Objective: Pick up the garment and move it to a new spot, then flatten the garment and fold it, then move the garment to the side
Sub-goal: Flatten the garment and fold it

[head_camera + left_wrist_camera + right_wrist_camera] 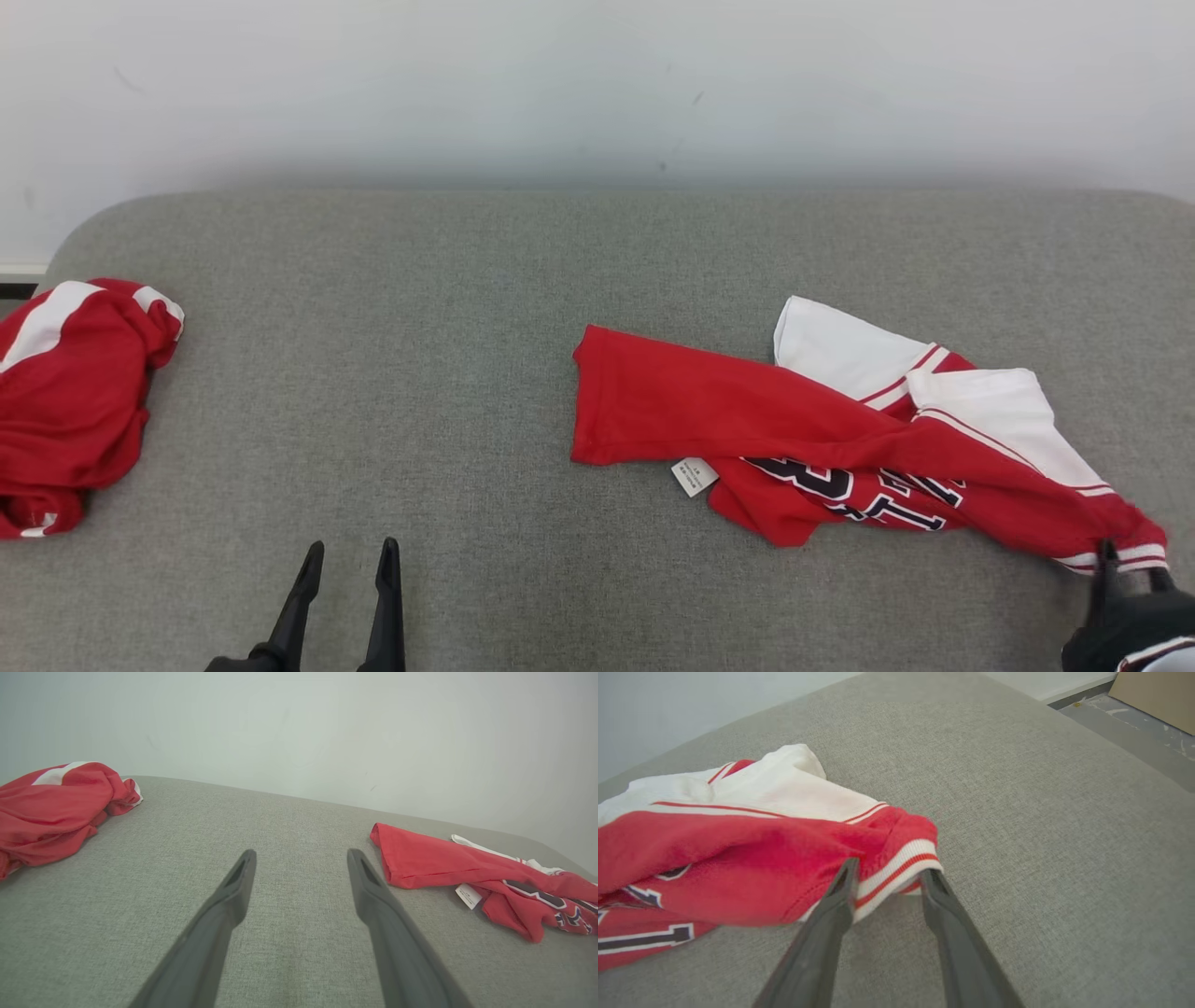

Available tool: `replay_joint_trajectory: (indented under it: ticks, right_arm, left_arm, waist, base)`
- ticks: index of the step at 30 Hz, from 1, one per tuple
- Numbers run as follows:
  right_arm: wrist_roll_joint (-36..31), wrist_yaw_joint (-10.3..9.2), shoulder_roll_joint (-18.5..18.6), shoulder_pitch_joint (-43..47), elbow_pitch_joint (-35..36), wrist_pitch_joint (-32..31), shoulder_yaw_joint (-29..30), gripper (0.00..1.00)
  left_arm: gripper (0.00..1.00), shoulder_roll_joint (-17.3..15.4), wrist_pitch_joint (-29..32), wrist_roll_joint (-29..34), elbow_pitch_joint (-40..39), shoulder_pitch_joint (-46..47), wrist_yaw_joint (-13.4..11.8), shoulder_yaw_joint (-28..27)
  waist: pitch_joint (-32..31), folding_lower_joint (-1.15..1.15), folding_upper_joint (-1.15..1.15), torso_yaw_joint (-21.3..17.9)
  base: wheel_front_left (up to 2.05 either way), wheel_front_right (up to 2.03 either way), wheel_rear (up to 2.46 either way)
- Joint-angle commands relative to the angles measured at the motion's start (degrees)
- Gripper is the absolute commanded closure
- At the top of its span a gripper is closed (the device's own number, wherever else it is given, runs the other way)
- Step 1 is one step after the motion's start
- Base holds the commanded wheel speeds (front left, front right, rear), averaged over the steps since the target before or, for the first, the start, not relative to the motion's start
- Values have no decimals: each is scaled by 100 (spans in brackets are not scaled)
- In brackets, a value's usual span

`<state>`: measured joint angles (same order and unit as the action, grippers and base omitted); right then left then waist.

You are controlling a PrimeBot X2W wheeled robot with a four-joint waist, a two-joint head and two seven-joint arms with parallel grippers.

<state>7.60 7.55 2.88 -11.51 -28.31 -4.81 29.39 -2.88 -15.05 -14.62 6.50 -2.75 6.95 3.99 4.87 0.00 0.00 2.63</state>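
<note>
Nearest you, at the left, the left gripper point(353, 546) hangs over bare grey upholstery point(420, 373) with its jaws spread wide and nothing between them; the left wrist view point(301, 856) confirms the empty gap.

At the near right, the right gripper point(1131, 565) meets the near-right end of the red jersey point(822, 420). In the right wrist view point(889, 870) its jaws stand part-way apart, with the striped cuff point(901, 858) lying across the fingertips and touching them. The fabric is not squeezed flat, so read this claw as released rather than clenched.

Farther in, the jersey lies on the right half of the surface, bunched and twisted: the red body runs leftward, the white sleeves are turned up at the far side, the navy lettering is creased at the near side, and a white care label point(694, 476) sticks out at the near edge. A second crumpled red-and-white garment point(75, 401) sits well apart at the far left. Beyond is a pale wall point(560, 84).

Progress, as a judgement: the jersey rests on the surface, so placement looks finished or nearly so. Flattening, folding and moving it aside are all left for you.
</note>
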Motion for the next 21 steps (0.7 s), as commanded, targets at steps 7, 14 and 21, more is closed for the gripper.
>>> replay_joint_trajectory:
  ticks: [7, 14, 21]
  right_arm:
    - [-98, -12, 2, 599, 807, 103, -185, 0]
    - [-178, -12, 2, 1446, 2376, 632, -786, 0]
    - [-574, -12, 3, 2082, 3232, 1224, -1567, 0]
  left_arm:
    - [0, 1, -20, -22, 61, -193, 21, -30]
    - [0, 1, -20, -66, 33, -397, 27, -199]
    - [0, 0, -20, -90, -43, -487, -20, -311]
  waist:
    - [-233, 0, 0, 36]
    - [-446, 0, 0, -46]
    - [-547, 0, 0, -114]
  base:
    - [0, 0, 0]
    - [0, 0, 0]
    - [0, 0, 0]
